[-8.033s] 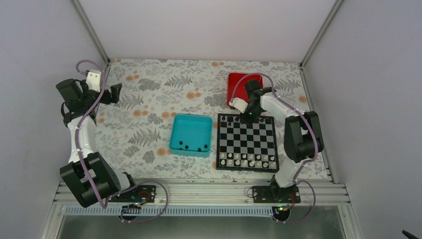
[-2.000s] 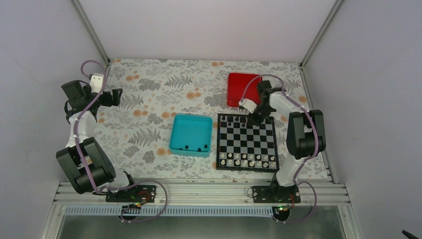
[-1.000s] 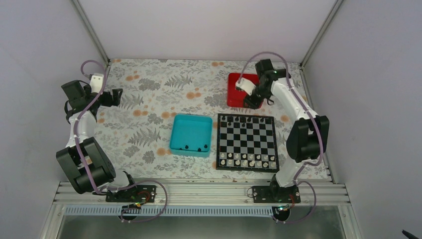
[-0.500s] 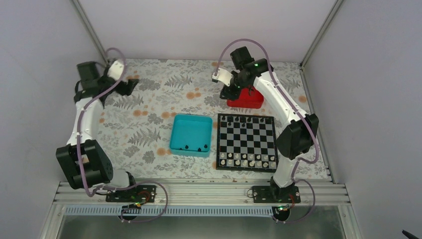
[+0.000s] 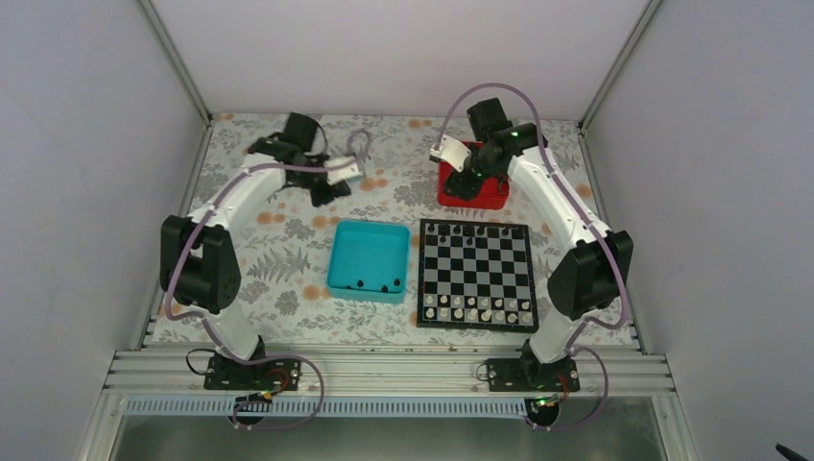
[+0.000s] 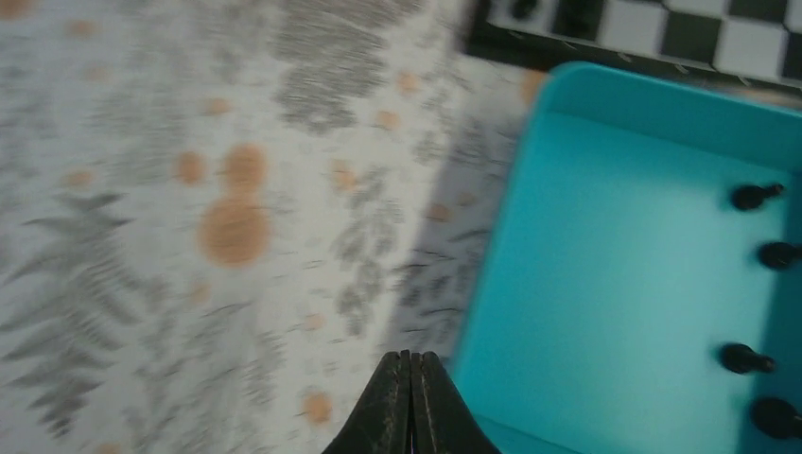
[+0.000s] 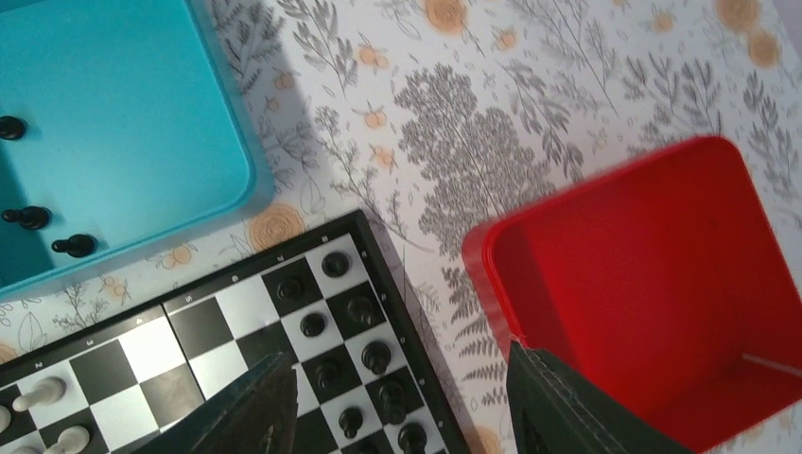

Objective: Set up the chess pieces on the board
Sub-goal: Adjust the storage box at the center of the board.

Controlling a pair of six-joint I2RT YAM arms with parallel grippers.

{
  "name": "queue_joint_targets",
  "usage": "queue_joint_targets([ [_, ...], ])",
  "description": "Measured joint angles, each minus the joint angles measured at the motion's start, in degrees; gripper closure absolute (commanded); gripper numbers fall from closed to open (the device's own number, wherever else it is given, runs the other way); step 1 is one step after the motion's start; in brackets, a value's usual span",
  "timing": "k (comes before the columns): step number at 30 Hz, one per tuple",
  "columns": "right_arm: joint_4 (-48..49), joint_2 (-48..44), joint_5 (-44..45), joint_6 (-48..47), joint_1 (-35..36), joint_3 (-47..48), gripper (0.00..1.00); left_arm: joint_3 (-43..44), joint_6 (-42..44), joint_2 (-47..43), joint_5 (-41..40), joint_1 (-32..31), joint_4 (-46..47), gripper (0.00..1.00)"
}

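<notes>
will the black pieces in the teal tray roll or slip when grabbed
The black pieces look round-headed and some seem to lie on their sides, so a nudge probably rolls them. The teal tray floor looks smooth, so they may slide too. Being tiny, they are likely very light.

Checkered black-and-white board (image 5: 477,272) lying flat.
Black chess pieces (image 5: 467,230) line its 12 o'clock edge; a few more sit off-board at 9 o'clock.

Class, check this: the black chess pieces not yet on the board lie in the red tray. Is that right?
No. Those black pieces lie in the teal tray, not the red tray. The left wrist view shows four of them along one wall.
</notes>
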Motion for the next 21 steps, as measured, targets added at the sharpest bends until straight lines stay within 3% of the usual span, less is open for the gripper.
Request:
queue_joint_targets([
  [5,0.37,-2.56,0.5,0.76,-2.16,-3.69,0.42,-4.81,2.29,0.5,-7.08,-10.49,-1.22,0.98],
  [9,1.11,-3.39,0.61,1.01,-2.45,-5.57,0.42,-4.87,2.64,2.95,-12.11,-14.16,-1.16,0.97],
  [10,1.11,-3.85,0.61,1.09,-2.49,-6.23,0.42,-4.79,2.62,3.82,-13.51,-14.38,-1.11,0.84],
  [11,1.11,-4.2,0.61,1.14,-2.49,-6.67,0.43,-4.79,2.62,4.63,-14.56,-14.47,-0.9,0.55],
  [12,1.14,-4.59,0.61,1.16,-2.51,-7.08,0.43,-4.74,2.69,5.62,-15.89,-14.56,-0.57,0.4],
  [16,1.14,-5.57,0.57,1.16,-2.73,-8.0,0.43,-4.76,2.19,7.02,-19.39,-14.99,1.05,0.3],
  [21,1.36,-5.64,0.52,1.16,-3.23,-9.14,0.43,-4.7,2.4,6.64,-20.74,-16.39,3.23,0.27],
])
